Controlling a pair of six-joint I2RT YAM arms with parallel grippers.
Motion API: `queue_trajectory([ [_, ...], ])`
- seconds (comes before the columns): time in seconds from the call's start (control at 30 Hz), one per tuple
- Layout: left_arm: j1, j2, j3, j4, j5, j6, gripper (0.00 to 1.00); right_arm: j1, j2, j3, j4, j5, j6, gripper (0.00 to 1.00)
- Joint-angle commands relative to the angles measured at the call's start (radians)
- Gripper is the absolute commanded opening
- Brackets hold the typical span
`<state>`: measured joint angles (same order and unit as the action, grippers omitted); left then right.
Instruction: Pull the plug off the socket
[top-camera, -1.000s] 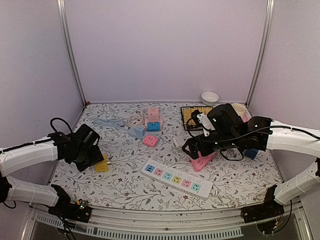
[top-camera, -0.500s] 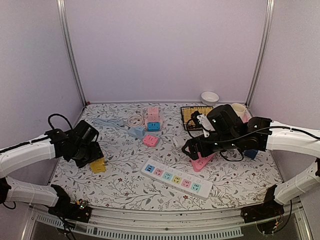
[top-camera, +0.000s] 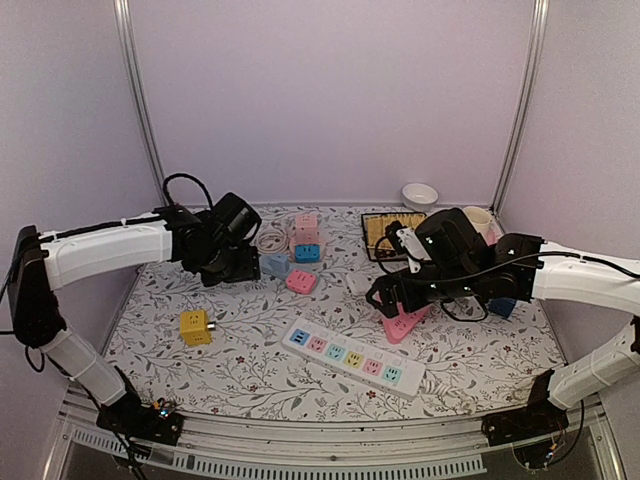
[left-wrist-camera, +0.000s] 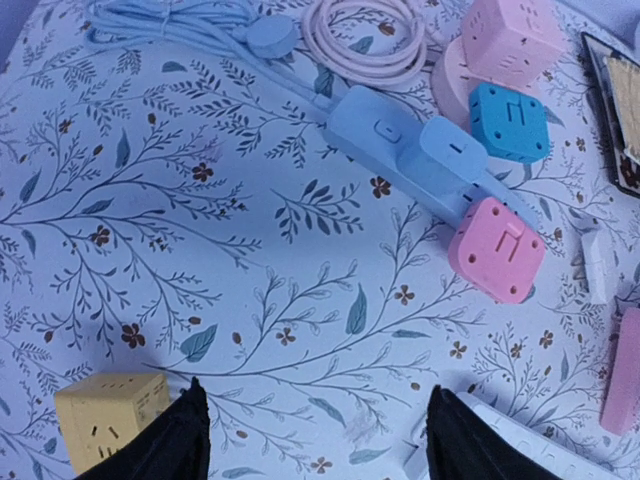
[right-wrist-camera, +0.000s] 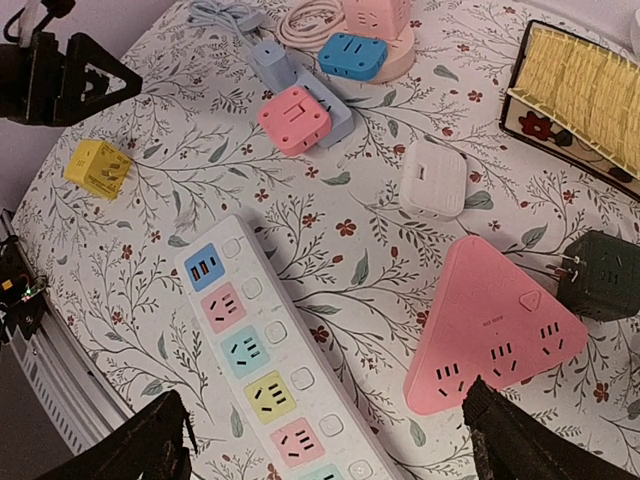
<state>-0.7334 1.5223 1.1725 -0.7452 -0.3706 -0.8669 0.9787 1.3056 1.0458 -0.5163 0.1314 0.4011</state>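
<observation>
left jaws have left the yellow cube socket (top-camera: 194, 327), now apart, empty, near the pale blue plug (left-wrist-camera: 452, 148) seated in its blue socket block (left-wrist-camera: 375, 128); right jaws gape, tips cropped.

A lab test booth: plain lilac walls (top-camera: 330, 100), aluminium frame posts (top-camera: 140, 100).

Left wrist view: yellow cube socket (left-wrist-camera: 105, 415) partly behind left gripper (left-wrist-camera: 315, 388); pink triangular socket (left-wrist-camera: 622, 370) cut by right edge | Right wrist view: dark green plug (right-wrist-camera: 600, 275) cut by right edge; white power strip (right-wrist-camera: 270, 370) cut by bottom edge | Top view: blue item (top-camera: 503, 306) mostly behind right arm, kind unclear
</observation>
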Motion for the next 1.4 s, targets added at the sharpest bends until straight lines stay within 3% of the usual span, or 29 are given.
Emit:
queue_trajectory([
  [0.0, -0.016, 0.119, 0.114, 0.032, -0.004, 0.155, 0.74, -0.019, -0.023, -0.002, 0.0, 0.025, 0.009, 0.98],
  [0.4, 0.055, 0.489, 0.453, 0.039, 0.043, 0.457, 0.72, -0.054, 0.017, 0.031, 0.0, 0.019, -0.011, 0.98],
  [0.6, 0.09, 0.6, 0.555, 0.035, 0.076, 0.529, 0.7, -0.075, 0.025, 0.029, -0.002, 0.014, -0.021, 0.98],
  [0.73, 0.118, 0.642, 0.581, 0.045, 0.121, 0.551, 0.68, -0.085, 0.027, 0.026, -0.004, 0.013, -0.021, 0.98],
  [0.93, 0.126, 0.674, 0.587, 0.05, 0.167, 0.582, 0.56, -0.099, 0.033, 0.019, -0.005, 0.007, -0.027, 0.98],
  [1.13, 0.12, 0.654, 0.56, 0.05, 0.177, 0.559, 0.43, -0.101, 0.042, 0.011, -0.005, -0.011, -0.03, 0.98],
  [1.37, 0.08, 0.581, 0.493, 0.041, 0.152, 0.49, 0.38, -0.102, 0.043, -0.002, -0.001, -0.034, -0.031, 0.98],
])
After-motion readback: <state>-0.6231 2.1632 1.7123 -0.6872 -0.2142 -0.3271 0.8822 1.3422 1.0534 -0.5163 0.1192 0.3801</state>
